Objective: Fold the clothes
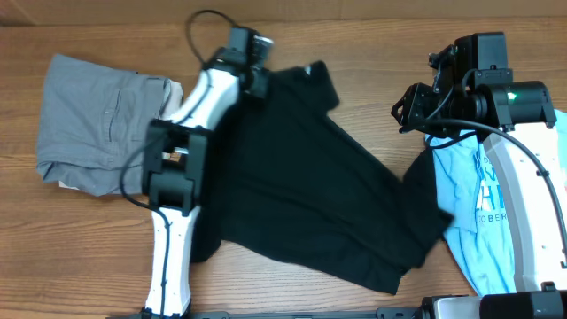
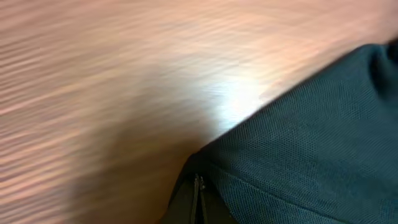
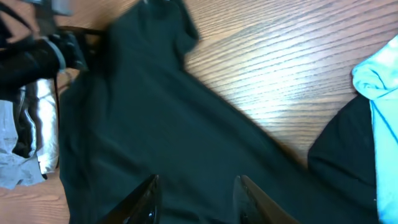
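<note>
At the left of the overhead frame the grey clothing lies folded out of your way. Just right of it your left gripper [image 2: 198, 186] is pinched tight on an edge of the black T-shirt [image 1: 310, 195], apparently to draw it flat. The shirt sprawls crumpled across the centre, and your right gripper [image 3: 197, 183] hovers over it with jaws parted and empty, likely seeking a second hold, while the light-blue T-shirt [image 1: 483, 208] waits at far right.
</note>
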You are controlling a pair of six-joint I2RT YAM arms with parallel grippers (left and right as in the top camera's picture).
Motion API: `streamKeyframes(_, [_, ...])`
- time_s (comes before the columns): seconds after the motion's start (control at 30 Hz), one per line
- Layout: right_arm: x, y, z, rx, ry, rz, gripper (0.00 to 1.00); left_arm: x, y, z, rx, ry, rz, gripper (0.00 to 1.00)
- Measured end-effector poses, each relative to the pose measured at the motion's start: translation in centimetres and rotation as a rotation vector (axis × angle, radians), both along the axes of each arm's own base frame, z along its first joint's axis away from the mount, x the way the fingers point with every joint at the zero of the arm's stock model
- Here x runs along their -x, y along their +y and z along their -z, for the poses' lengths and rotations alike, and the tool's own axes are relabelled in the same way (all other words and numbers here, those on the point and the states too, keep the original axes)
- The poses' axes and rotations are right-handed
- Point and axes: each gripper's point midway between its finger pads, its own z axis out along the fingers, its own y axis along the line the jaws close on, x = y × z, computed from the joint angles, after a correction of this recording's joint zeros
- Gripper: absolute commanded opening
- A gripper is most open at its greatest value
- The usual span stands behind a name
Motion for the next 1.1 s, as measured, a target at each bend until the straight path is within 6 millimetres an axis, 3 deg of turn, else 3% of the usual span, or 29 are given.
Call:
streamKeyframes(0.13, [0.5,-0.6,1.9,0.025,0.053,0.029,0.45,-1.3,7.1,-0.1,0.029,0.029,-0.192,0.04])
streamKeyframes(0.23, [0.3,-1.7,4.5,0.079,0.101,0.082,0.46,-1.2,11.3,-0.2,0.032,0.059,-0.28,0.04])
streamKeyframes(0.33, [-0.3,-2.6,7.3,0.121,0.137,0.125,0.47,-0.7,13.5,-0.3,0.01,0.086,-0.336,0.04])
streamKeyframes(0.57, [-2.2,-2.7,12.3,0.134,0.168,0.158,0.46,-0.9,12.7,-0.9,-0.005,0.08,-0.32,0.05])
streamKeyframes(0.67, [-2.7,-2.5,15.0,0.137,0.204,0.159,0.5,-1.0,12.2,-1.0,-0.003,0.078,-0.307,0.14])
streamKeyframes(0.87, [-0.3,-2.9,21.2,0.179,0.405,0.157,0.53,-0.6,11.3,-1.9,-0.008,0.109,-0.288,0.27])
streamKeyframes(0.97, [0.0,-3.1,22.4,0.195,0.437,0.158,0.54,-0.6,11.3,-3.6,-0.013,0.114,-0.276,0.28])
streamKeyframes(1.07, [0.0,-3.2,22.4,0.202,0.436,0.159,0.45,-1.1,11.3,-6.3,-0.014,0.086,-0.267,0.28])
streamKeyframes(1.1, [-0.1,-3.3,22.4,0.204,0.434,0.16,0.38,-1.3,11.3,-7.4,-0.015,0.073,-0.262,0.28])
